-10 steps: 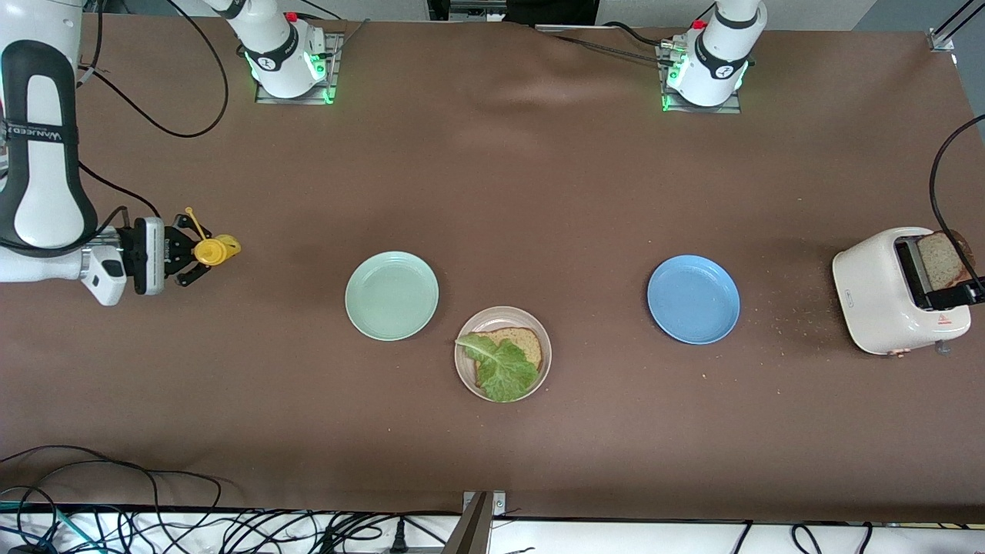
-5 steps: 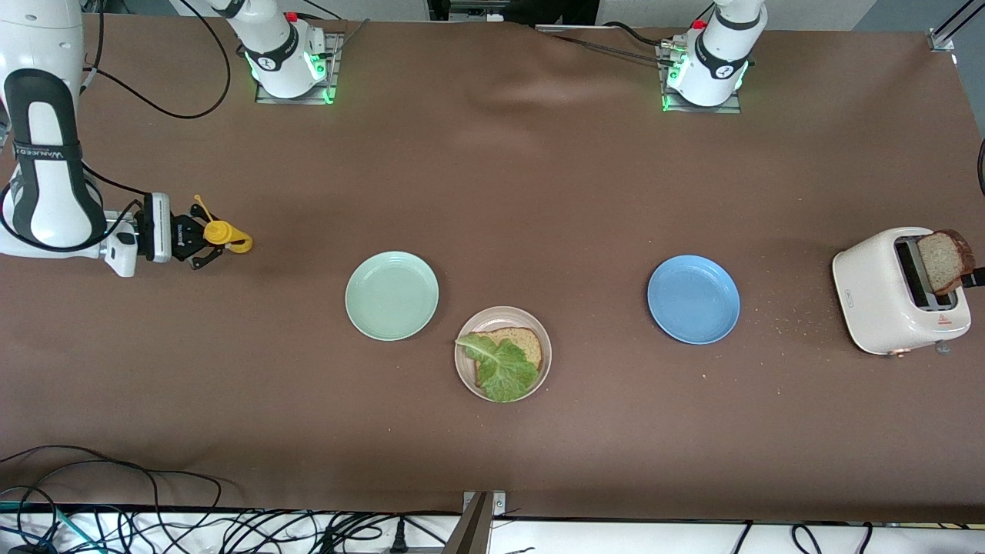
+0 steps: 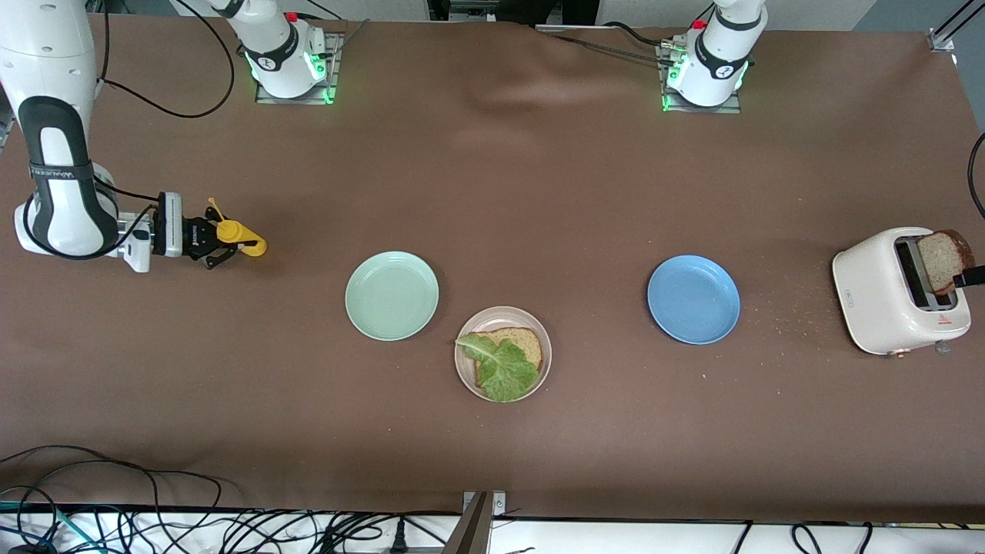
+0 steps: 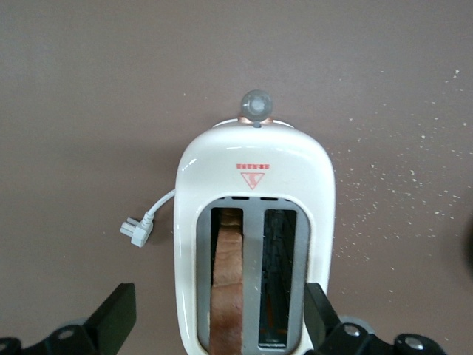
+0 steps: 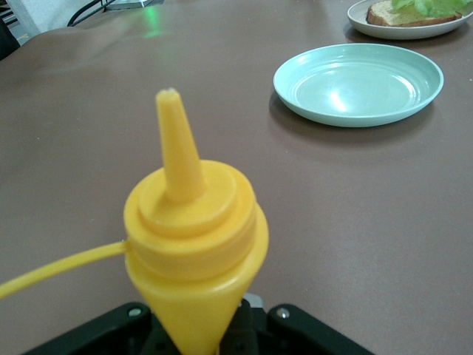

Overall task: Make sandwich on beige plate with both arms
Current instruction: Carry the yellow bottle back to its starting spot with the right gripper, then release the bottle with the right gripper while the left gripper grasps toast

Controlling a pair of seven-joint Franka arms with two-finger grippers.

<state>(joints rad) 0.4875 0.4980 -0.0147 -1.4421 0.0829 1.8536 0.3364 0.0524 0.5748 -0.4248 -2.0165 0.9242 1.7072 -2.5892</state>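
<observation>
The beige plate (image 3: 468, 378) lies nearest the front camera, mid-table. It bears one brown bread slice (image 3: 525, 340) with a green lettuce leaf (image 3: 502, 368) on top; both also show in the right wrist view, bread (image 5: 384, 13) under lettuce (image 5: 432, 6). A second bread slice (image 3: 940, 260) stands in a slot of the white toaster (image 3: 885, 296). My left gripper (image 4: 218, 325) hangs open over the toaster (image 4: 251, 185), its fingers wide on either side of the body, the slice (image 4: 228, 296) between them untouched. My right gripper (image 3: 219, 240) is shut on a yellow squeeze bottle (image 3: 232, 231), nozzle up.
A mint green plate (image 3: 392, 295) lies beside the beige one, toward the right arm's end; a blue plate (image 3: 693, 299) lies toward the toaster. Crumbs are scattered between the blue plate and the toaster. The toaster's plug (image 4: 137, 231) lies loose beside it. Cables hang along the table's front edge.
My right arm has carried the yellow bottle a little toward the plates. My left gripper's finger has drawn back toward the view's edge by the toaster; the slice stays in its slot.
</observation>
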